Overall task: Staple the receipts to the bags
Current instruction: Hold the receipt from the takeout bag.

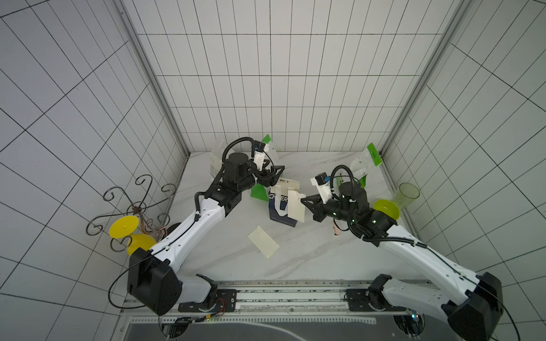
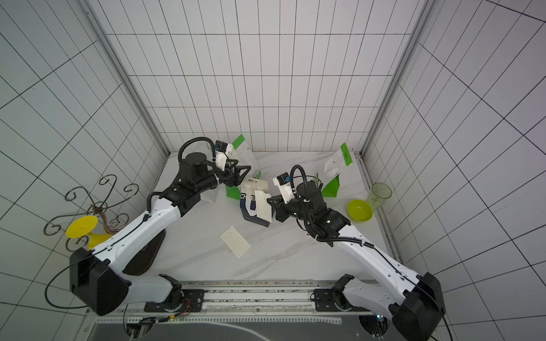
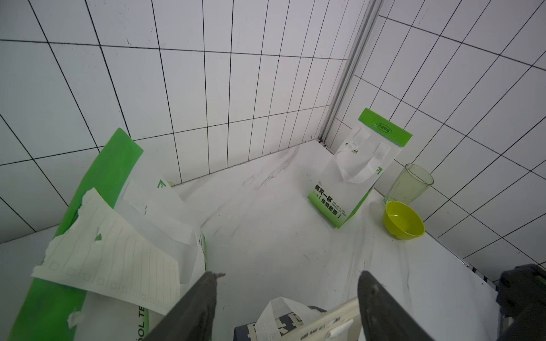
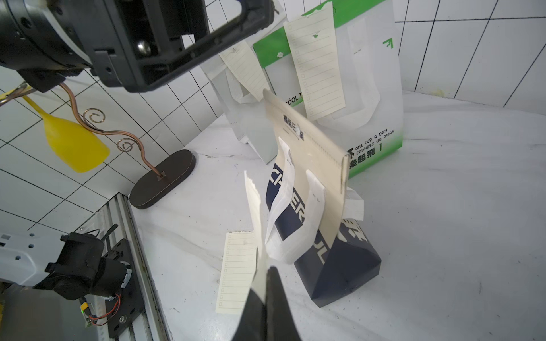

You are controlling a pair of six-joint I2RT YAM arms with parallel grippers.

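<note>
The dark navy bag [image 1: 279, 211] stands mid-table, its cream top flap [image 4: 310, 138] folded over. My right gripper [image 4: 267, 270] is shut on a cream receipt [image 4: 253, 206], held upright and edge-on beside the bag's white handles. My left gripper [image 3: 288, 274] hovers open over the flap, which reaches up to one finger [image 3: 372, 295]. Another receipt [image 1: 263, 241] lies flat on the table in front. A green-and-white bag [image 4: 369, 88] behind carries a receipt [image 4: 316, 59]. The white bag [image 4: 251, 130] also carries one [image 4: 245, 71]. A second green bag [image 3: 354, 177] stands at the back right corner.
A lime bowl [image 1: 385, 208] and a translucent green cup [image 1: 407, 195] sit by the right wall. A scrolled metal stand [image 1: 133, 206] with a yellow piece stands at the left, behind my left arm. A small pinkish object [image 1: 336, 231] lies under my right arm.
</note>
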